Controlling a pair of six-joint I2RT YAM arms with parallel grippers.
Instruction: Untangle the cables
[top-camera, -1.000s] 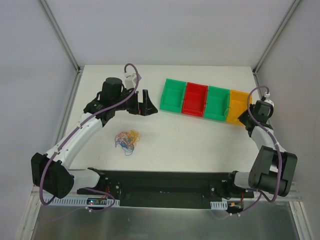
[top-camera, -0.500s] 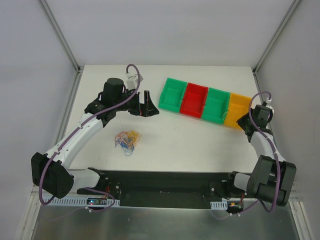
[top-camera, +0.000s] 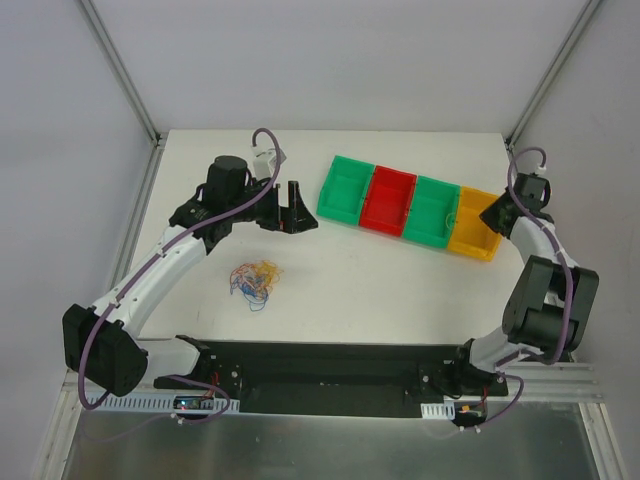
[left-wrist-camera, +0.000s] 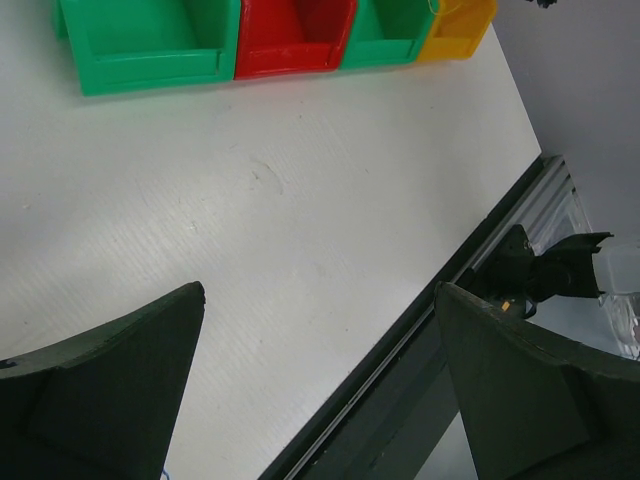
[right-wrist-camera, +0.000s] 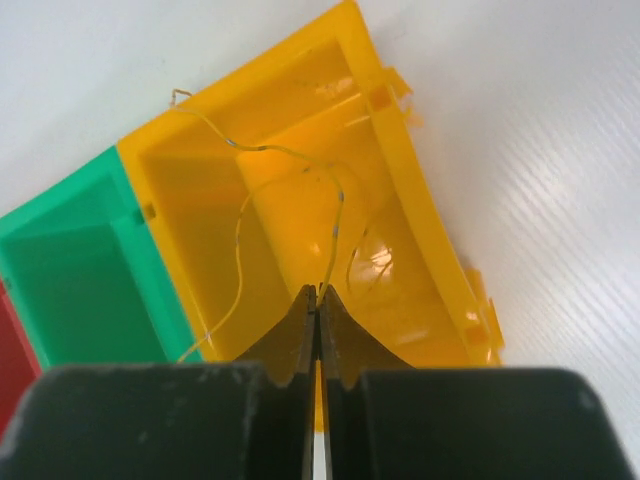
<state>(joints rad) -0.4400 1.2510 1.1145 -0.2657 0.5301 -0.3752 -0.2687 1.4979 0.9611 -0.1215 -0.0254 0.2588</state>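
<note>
A small knot of yellow-orange, blue and red cables (top-camera: 256, 280) lies on the white table, in front of the left arm. My left gripper (top-camera: 297, 208) hovers behind and to the right of the knot, wide open (left-wrist-camera: 320, 290), with only bare table between its fingers. My right gripper (top-camera: 497, 213) is over the yellow bin (top-camera: 470, 238). Its jaws are shut (right-wrist-camera: 318, 290) on a thin yellow cable (right-wrist-camera: 338, 215), which curls away from them into and over the yellow bin (right-wrist-camera: 420, 230).
A row of bins stands at the back right: green (top-camera: 345, 190), red (top-camera: 389, 200), green (top-camera: 432, 208), then the yellow one. A black rail (top-camera: 330, 365) runs along the near table edge. Grey walls close in the sides.
The right arm has swung back and to the right, its wrist now farther from me, while the gripper stays shut over the yellow bin. The left arm and the knot have not moved.
</note>
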